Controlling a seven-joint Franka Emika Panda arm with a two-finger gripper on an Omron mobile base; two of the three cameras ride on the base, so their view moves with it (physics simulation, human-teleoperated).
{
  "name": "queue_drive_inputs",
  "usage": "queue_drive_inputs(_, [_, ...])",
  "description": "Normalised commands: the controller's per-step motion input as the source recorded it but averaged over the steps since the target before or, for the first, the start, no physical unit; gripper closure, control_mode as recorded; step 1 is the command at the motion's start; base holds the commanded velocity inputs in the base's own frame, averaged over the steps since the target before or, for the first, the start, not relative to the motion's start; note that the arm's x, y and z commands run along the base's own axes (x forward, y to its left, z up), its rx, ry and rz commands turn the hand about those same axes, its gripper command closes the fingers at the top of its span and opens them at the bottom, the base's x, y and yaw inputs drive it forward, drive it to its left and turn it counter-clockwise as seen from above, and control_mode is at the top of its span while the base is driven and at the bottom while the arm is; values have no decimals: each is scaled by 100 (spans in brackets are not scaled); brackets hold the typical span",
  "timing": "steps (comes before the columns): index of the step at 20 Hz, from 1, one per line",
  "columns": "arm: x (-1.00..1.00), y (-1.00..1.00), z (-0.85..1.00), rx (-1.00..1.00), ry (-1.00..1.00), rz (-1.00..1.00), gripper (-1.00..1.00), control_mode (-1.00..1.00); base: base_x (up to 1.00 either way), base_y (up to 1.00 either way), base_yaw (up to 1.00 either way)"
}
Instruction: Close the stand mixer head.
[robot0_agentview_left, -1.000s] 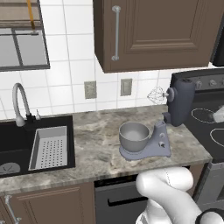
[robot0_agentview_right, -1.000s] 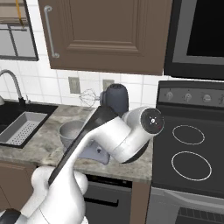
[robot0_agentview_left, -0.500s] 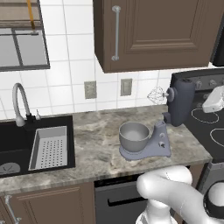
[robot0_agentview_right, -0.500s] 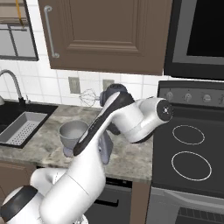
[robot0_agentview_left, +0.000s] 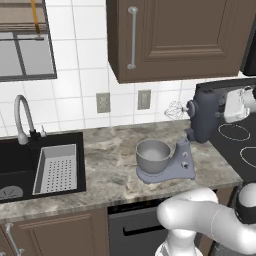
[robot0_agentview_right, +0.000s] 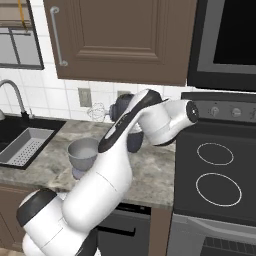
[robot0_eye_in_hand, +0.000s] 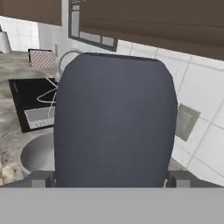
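Right in front of the gripper (robot0_eye_in_hand: 111, 183), between its wide-open, empty fingers (robot0_eye_in_hand: 41, 179), the stand mixer head (robot0_eye_in_hand: 114, 122) stands tipped up with its long side pointing away over the bowl (robot0_eye_in_hand: 37, 155), already touched and starting to tip down.

Mixer head (robot0_agentview_left: 202, 117) dark charcoal; stand (robot0_agentview_left: 181, 161) lavender-grey; bowl (robot0_agentview_left: 153, 155) silver-grey; counter (robot0_agentview_left: 112, 155) mottled grey-brown; sink (robot0_agentview_left: 20, 160) black.

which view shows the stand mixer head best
The left base view: the stand mixer head stands tilted up, whisk above the bowl. The hand view gives a close look at its dark back alone; in the right base view the arm covers most of it.
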Motion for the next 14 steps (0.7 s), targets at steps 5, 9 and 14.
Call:
queue_drive_inputs(5, [44, 100, -15, 0, 0, 38, -100, -100, 0, 0, 0])
queue_drive_inputs(9, [46, 100, -49, -6, 0, 40, -100, -100, 0, 0, 0])
queue_drive_inputs(14, [26, 100, -74, -16, -3, 35, -100, -100, 0, 0, 0])
